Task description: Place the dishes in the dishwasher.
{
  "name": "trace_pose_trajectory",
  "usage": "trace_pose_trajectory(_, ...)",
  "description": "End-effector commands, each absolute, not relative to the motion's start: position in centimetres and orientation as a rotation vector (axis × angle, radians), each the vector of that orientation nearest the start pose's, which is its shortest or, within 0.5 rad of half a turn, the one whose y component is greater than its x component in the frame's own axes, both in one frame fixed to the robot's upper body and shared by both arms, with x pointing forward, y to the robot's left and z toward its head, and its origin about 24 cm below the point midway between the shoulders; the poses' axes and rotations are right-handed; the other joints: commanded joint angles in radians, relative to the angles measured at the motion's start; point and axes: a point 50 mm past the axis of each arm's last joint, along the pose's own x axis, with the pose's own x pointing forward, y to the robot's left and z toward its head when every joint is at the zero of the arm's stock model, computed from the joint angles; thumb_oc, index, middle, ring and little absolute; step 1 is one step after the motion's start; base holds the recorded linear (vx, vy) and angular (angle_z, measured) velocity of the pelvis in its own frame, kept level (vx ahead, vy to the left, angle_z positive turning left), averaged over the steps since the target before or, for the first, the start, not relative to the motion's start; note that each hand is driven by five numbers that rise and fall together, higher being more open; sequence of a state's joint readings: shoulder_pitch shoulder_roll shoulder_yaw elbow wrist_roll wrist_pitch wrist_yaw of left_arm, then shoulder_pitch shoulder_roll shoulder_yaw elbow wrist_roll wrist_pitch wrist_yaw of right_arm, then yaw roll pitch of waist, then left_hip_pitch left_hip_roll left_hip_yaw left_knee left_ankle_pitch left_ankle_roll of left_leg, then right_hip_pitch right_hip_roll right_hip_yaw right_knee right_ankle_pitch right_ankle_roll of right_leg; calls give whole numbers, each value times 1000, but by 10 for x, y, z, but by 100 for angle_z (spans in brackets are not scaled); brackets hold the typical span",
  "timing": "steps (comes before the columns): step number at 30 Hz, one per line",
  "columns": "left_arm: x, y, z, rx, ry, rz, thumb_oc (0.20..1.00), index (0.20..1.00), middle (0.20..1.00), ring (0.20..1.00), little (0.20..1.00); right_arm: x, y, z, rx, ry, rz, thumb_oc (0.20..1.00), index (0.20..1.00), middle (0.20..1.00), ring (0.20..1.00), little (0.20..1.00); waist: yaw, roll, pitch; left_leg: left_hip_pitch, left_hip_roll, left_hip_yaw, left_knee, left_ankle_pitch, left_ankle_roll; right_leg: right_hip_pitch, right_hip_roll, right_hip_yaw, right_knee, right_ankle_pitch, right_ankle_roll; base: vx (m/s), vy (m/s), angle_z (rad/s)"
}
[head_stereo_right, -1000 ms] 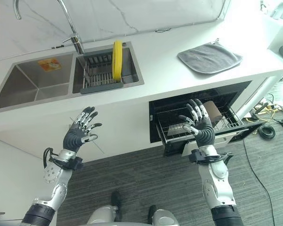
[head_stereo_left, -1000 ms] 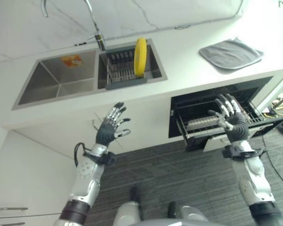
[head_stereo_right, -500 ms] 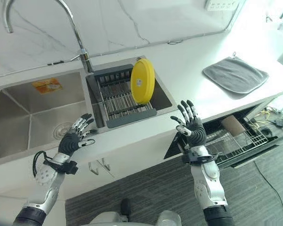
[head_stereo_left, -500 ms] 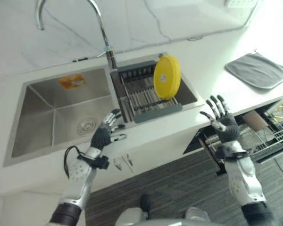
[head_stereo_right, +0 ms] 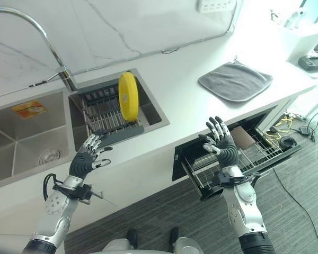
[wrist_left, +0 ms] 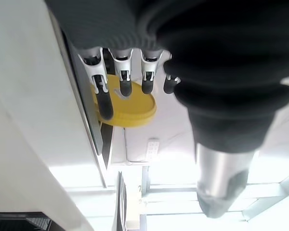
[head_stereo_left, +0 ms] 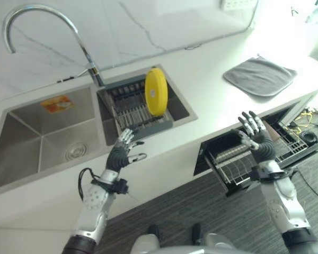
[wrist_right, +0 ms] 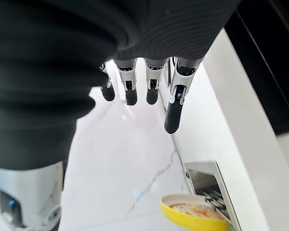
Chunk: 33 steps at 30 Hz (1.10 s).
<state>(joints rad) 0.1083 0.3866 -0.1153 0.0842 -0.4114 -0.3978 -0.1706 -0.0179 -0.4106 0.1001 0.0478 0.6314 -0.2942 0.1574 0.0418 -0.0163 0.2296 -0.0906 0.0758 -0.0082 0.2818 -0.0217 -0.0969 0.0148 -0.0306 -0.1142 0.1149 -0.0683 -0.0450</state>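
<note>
a: left hand raised in front of the counter edge, just below the sink's right basin. fingers spread and relaxed, holding nothing.

b: right?

a: right hand raised too, palm toward the counter, in front of the open dishwasher. fingers straight and fanned, nothing in it.

b: dish location?

a: yellow plate standing on edge in the grey drying rack in the right basin, well apart from both hands. it also shows in the left wrist view past the fingertips, partly covered by them.

b: dishwasher state?

a: lower wire basket pulled out over the floor. there's a brownish cylindrical thing in it, just beside the right hand; can't tell what it is. basket's near part is hidden behind the hand and forearm.

b: else?

a: grey mat on the counter to the right, faucet arching over the sink.
</note>
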Motion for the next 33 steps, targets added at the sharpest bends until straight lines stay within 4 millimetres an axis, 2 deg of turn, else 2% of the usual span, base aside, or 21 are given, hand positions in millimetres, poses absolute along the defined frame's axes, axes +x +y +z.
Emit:
trace_pose_trajectory(1, 232, 202, 70, 16, -334, -225, 1000, 1000, 1000, 1000, 1000, 262, -193, 116, 135, -426, 262, 1000, 1000, 1000, 1000, 1000, -5, 17, 18, -32, -35, 0, -235, 152, 34, 147, 27, -20, -101, -12, 71, 212, 87, -86)
trace_pose_trajectory(7, 241, 203, 68, 9, -317, -221, 1000, 1000, 1000, 1000, 1000, 262, -186, 114, 129, -397, 339, 1000, 1000, 1000, 1000, 1000, -18, 24, 4, 8, -8, 66, -275, 113, 38, 152, -18, -74, -106, -21, 86, 146, 99, -30)
trace_pose_trajectory(11, 237, 203, 67, 22, -294, -249, 1000, 1000, 1000, 1000, 1000, 264, -184, 115, 110, -388, 345, 1000, 1000, 1000, 1000, 1000, 2, 22, -22, 80, -23, 49, -307, 75, 47, 159, -31, -109, -115, -19, 92, 142, 22, -7)
trace_pose_trajectory(16, 235, 198, 68, 21, -297, -275, 1000, 1000, 1000, 1000, 1000, 277, -172, 125, 55, -382, 381, 1000, 1000, 1000, 1000, 1000, 40, 19, -34, 117, -35, 26, -310, 42, 53, 159, -44, -133, -127, -13, 99, 73, 7, 9)
trace_pose_trajectory(20, 237, 193, 70, 30, -305, -296, 1000, 1000, 1000, 1000, 1000, 289, -159, 130, 27, -366, 409, 1000, 1000, 1000, 1000, 1000, 61, 15, -40, 134, -39, 12, -319, 35, 57, 164, -45, -142, -127, -15, 99, 57, 4, 13)
trace_pose_trajectory(23, 237, 193, 71, 38, -308, -304, 1000, 1000, 1000, 1000, 1000, 299, -141, 140, 7, -369, 457, 1000, 1000, 1000, 1000, 1000, 87, 12, -48, 148, -43, 1, -332, 32, 63, 163, -48, -156, -127, -14, 100, 44, 12, 6)
trace_pose_trajectory(33, 234, 193, 72, 32, -310, -302, 1000, 1000, 1000, 1000, 1000, 298, -121, 144, 5, -366, 508, 1000, 1000, 1000, 1000, 1000, 113, 8, -52, 159, -46, -16, -352, 35, 67, 161, -47, -170, -122, -17, 100, -1, 9, 6)
